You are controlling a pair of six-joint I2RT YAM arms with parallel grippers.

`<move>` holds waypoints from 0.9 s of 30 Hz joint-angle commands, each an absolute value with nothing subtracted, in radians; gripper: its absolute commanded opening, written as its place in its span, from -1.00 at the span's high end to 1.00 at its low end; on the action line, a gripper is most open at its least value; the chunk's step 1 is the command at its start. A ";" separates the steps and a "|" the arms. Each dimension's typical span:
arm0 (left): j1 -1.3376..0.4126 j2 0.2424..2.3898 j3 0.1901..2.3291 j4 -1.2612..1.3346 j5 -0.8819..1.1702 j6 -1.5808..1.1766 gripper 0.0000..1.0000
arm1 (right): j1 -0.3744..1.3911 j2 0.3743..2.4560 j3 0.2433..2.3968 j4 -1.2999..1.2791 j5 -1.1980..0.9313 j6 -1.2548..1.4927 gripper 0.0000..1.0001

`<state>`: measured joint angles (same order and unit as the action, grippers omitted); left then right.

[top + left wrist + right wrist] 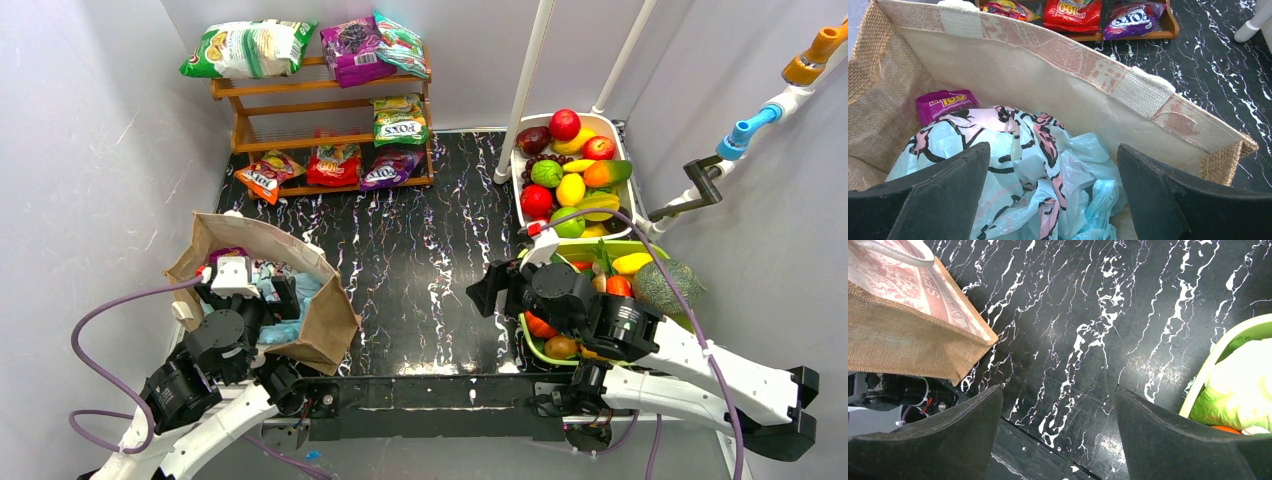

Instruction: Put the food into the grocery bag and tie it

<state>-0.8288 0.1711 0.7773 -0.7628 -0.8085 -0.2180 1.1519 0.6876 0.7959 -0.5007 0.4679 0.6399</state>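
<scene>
The grocery bag (1023, 165), thin light-blue plastic with pink and black print, lies crumpled inside a brown burlap bag (1023, 75). My left gripper (1053, 150) hangs open just above it, a finger on each side, holding nothing. From above, the left gripper (285, 295) is inside the burlap bag's mouth. The food (565, 160) fills a white tray at the back right, and more food (615, 275) sits in a green basket (530, 345) near my right arm. My right gripper (1058, 390) stands open over bare black tabletop, left of the green basket rim (1218, 350).
A purple snack packet (945, 102) lies in the burlap bag beside the plastic. A wooden shelf (320, 110) of snack packets stands at the back left. Two white poles (525, 90) rise at the back, beside the white tray. A round green vegetable sits in the green basket.
</scene>
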 commanded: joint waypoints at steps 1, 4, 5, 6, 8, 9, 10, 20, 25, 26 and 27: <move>-0.831 0.176 0.772 -0.758 -0.828 -0.221 -0.97 | 1.152 0.722 0.872 -0.474 0.485 0.620 -0.77; -0.832 0.177 0.771 -0.755 -0.828 -0.218 -0.97 | 1.152 0.728 0.861 -0.480 0.474 0.645 -0.76; -0.832 0.178 0.772 -0.755 -0.827 -0.216 -0.97 | 1.152 0.725 0.853 -0.480 0.469 0.653 -0.76; -0.833 0.179 0.770 -0.755 -0.827 -0.217 -0.97 | 1.152 0.721 0.844 -0.481 0.467 0.661 -0.76; -0.832 0.183 0.770 -0.757 -0.827 -0.216 -0.97 | 1.152 0.711 0.831 -0.483 0.465 0.671 -0.77; -0.832 0.183 0.771 -0.756 -0.827 -0.217 -0.97 | 1.152 0.707 0.825 -0.484 0.466 0.675 -0.76; -0.832 0.184 0.770 -0.756 -0.828 -0.216 -0.97 | 1.152 0.701 0.821 -0.484 0.467 0.675 -0.76; -0.832 0.177 0.785 -0.752 -0.750 -0.189 -0.97 | 1.152 0.686 0.822 -0.480 0.479 0.662 -0.77; -0.832 0.214 0.805 -0.779 -0.848 -0.243 -0.96 | 1.152 0.700 0.822 -0.480 0.479 0.660 -0.77; -0.832 0.228 0.808 -0.786 -0.841 -0.244 -0.97 | 1.152 0.704 0.823 -0.479 0.478 0.661 -0.77; -0.831 0.240 0.809 -0.787 -0.828 -0.239 -0.97 | 1.152 0.707 0.824 -0.477 0.477 0.662 -0.77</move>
